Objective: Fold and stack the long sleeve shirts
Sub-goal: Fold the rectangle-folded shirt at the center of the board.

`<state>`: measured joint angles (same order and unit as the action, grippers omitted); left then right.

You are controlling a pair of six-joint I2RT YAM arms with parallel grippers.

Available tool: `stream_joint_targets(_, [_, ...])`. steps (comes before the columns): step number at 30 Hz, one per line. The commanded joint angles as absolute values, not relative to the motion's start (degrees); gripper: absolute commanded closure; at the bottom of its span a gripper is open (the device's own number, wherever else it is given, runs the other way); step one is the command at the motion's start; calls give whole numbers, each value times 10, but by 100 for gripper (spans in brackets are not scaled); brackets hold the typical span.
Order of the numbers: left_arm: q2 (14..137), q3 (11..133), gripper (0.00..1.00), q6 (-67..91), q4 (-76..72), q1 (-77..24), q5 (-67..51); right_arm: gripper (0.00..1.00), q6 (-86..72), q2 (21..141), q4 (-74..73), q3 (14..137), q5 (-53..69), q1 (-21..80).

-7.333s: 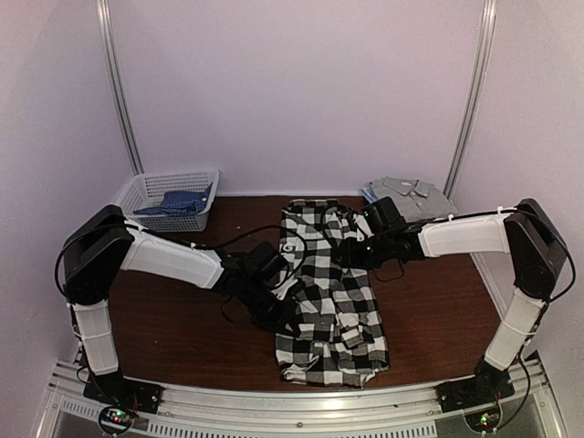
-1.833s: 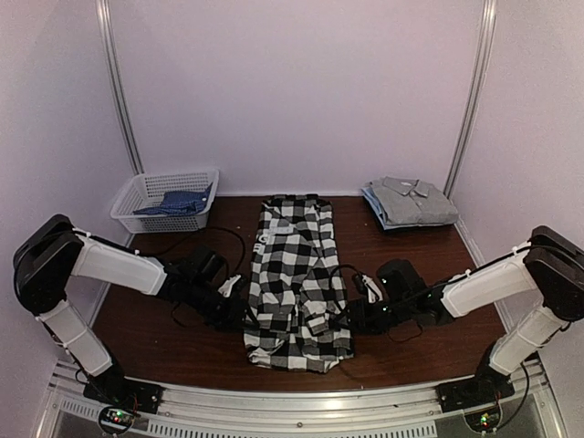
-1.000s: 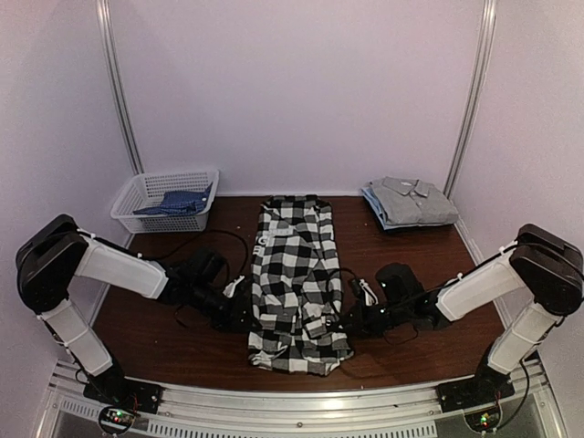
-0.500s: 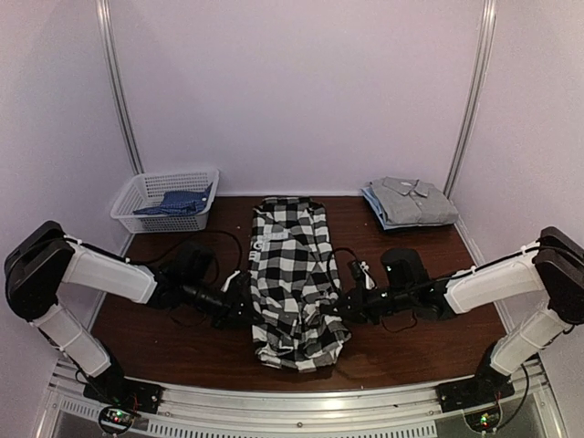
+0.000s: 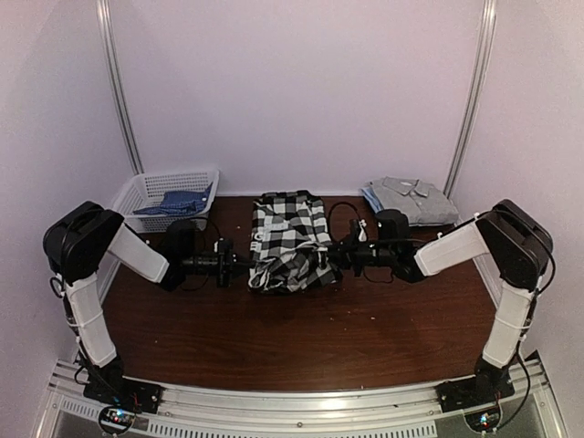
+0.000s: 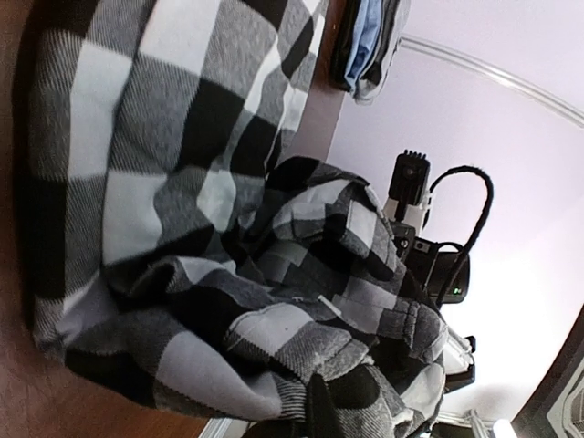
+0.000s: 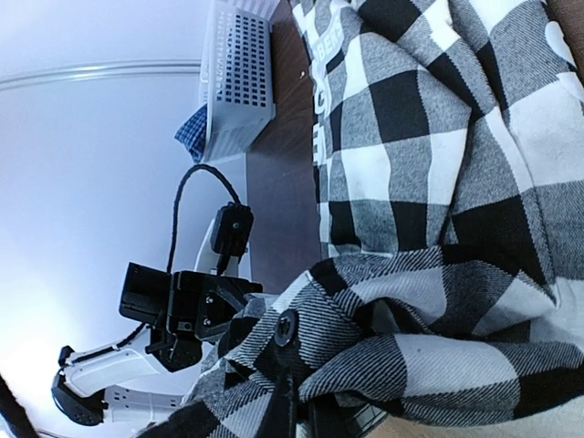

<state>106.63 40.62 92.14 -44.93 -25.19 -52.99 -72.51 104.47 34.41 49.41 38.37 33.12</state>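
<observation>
Checked shirt (image 5: 287, 239) now doubled; left gripper (image 5: 246, 260), right gripper (image 5: 333, 257) apparently pinching hem

Checked shirt (image 5: 290, 237) now half as long

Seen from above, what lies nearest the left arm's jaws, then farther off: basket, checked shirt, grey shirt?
1. checked shirt, centre, held.
2. basket, back left.
3. grey shirt, back right.
</observation>
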Motion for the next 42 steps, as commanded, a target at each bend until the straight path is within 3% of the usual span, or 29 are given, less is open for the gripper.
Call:
stream_joint_targets(1, [1145, 464, 100, 980, -569, -235, -528, 100, -778, 1109, 433, 526, 391, 305])
stream_joint_targets(9, [1204, 494, 100, 989, -582, -219, -492, 100, -801, 1159, 475, 528, 378, 270])
stream_joint_targets(14, [1200, 493, 100, 975, -561, -211, -474, 92, -803, 1166, 487, 531, 384, 261])
stream_joint_targets(17, [1195, 496, 100, 955, -543, -205, -468, 78, -802, 1160, 490, 529, 385, 253])
stream_joint_targets(18, [1195, 501, 96, 946, -538, -203, -467, 71, -802, 1158, 490, 528, 386, 250])
stream_joint_targets(20, [1195, 522, 72, 921, -514, -201, -473, 59, -802, 1151, 494, 525, 387, 244])
stream_joint_targets(23, [1191, 548, 52, 882, -472, -197, -478, 49, -786, 1137, 481, 525, 388, 236])
stream_joint_targets(28, [1169, 580, 40, 802, -388, -187, -483, 39, -704, 1091, 389, 533, 360, 232])
stream_joint_targets(34, [1127, 601, 33, 694, -266, -172, -448, 36, -543, 1057, 213, 595, 326, 250])
stream_joint_targets(42, [1108, 684, 30, 557, -99, -171, -387, 49, -306, 1115, -59, 793, 192, 352])
